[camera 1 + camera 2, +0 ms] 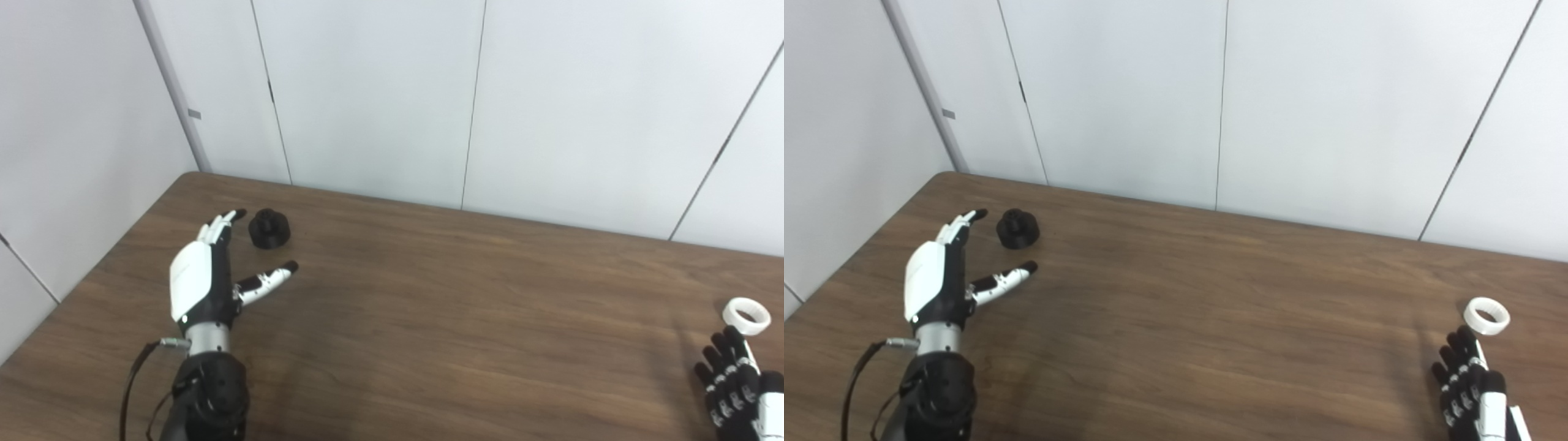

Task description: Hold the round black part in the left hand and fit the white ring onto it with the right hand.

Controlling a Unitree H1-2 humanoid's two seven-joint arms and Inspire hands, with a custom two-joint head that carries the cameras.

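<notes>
In the left eye view, the left hand (202, 278) is seen spread wide over the brown bench (429, 294), fingers straight and thumb splayed, with nothing held. The round black part (269, 228) is seen standing on the bench just beside the fingertips, apart from them.

In the right eye view, the right hand (1473, 386) is shown at the lower right edge, fingers extended and empty. The white ring (1486, 316) is seen lying flat on the bench just beyond its fingertips; contact cannot be told.
</notes>
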